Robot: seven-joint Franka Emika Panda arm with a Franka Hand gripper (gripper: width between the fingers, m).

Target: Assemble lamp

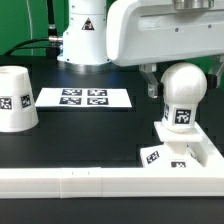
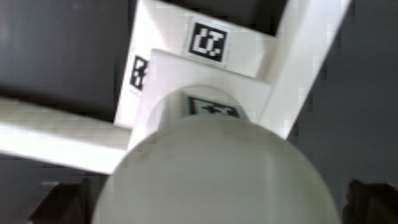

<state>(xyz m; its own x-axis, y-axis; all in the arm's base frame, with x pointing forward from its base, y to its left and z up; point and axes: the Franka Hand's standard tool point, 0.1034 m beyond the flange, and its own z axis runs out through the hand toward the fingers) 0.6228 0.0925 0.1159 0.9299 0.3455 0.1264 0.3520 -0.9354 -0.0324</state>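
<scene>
Bulb (image 1: 183, 95) standing on base (image 1: 192, 152); shade (image 1: 18, 97), marker board (image 1: 83, 97) lying at its exterior-view 9 o'clock, rail (image 1: 100, 180) at 6. Gripper (image 2: 214, 200) fingers (image 2: 63, 203) flanking bulb, tips cropped; grip indeterminable.

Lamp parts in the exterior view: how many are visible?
3: the shade at the exterior view's left; the bulb upright at the exterior view's right; the base beneath it.

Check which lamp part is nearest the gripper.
The bulb, upright on the base, fills the wrist view; the shade stands far off at the exterior view's left.

Bulb (image 1: 183, 85), shade (image 1: 17, 98): smooth plastic; table (image 1: 100, 140) matt.
</scene>
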